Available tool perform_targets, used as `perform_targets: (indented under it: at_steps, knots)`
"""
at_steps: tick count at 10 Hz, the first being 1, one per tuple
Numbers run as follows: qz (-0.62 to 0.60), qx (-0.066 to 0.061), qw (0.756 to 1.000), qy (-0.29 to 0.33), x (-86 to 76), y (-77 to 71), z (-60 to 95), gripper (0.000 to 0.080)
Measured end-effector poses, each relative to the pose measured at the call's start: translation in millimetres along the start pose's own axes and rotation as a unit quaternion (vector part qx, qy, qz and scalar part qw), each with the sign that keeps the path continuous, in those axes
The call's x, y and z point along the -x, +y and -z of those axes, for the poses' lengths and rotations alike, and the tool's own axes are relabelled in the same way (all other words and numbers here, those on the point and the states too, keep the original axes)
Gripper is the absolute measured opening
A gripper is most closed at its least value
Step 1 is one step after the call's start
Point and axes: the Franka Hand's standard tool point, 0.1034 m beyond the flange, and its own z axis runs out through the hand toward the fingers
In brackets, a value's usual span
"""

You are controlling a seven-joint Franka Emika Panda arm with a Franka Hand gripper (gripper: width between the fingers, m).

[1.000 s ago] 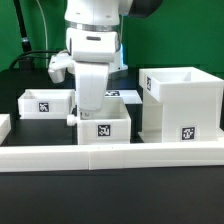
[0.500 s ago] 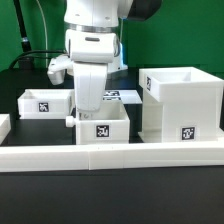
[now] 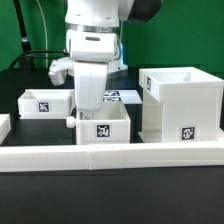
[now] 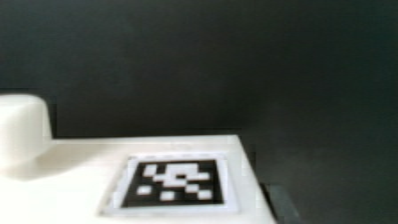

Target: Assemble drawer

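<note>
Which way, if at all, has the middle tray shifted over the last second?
No. The middle tray keeps the same gap from the tall box and sits just as close behind the front rail.

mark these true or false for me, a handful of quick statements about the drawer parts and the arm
1. The housing stands to the exterior view's right of the middle tray. True.
2. The pincer is carrying a tray high in the air. False: it hangs low at the middle tray, and both that tray and the left tray sit on the table.
3. Both trays show a square tag on the side facing the exterior camera. True.
4. One tray is already inside the housing. False: both trays stand outside it, to the exterior view's left of it.
5. The table is white. False: it is black.
</note>
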Motion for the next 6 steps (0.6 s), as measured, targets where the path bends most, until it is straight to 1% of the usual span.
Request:
perform_targets:
  at_steps: [1,2,5,6]
  knots:
    - [0.0,-0.002,1.0,0.001,-3.6,2.7,0.7,0.0042]
    - [0.0,0.0,1.0,0.001,-4.1,6.7,2.3,0.0042]
    - [-0.004,-0.003,1.0,0.001,-2.5,3.6,-0.6,0.0042]
    - [-0.001,-0.005,1.0,0.002,-6.8,3.1,-4.0,0.0042]
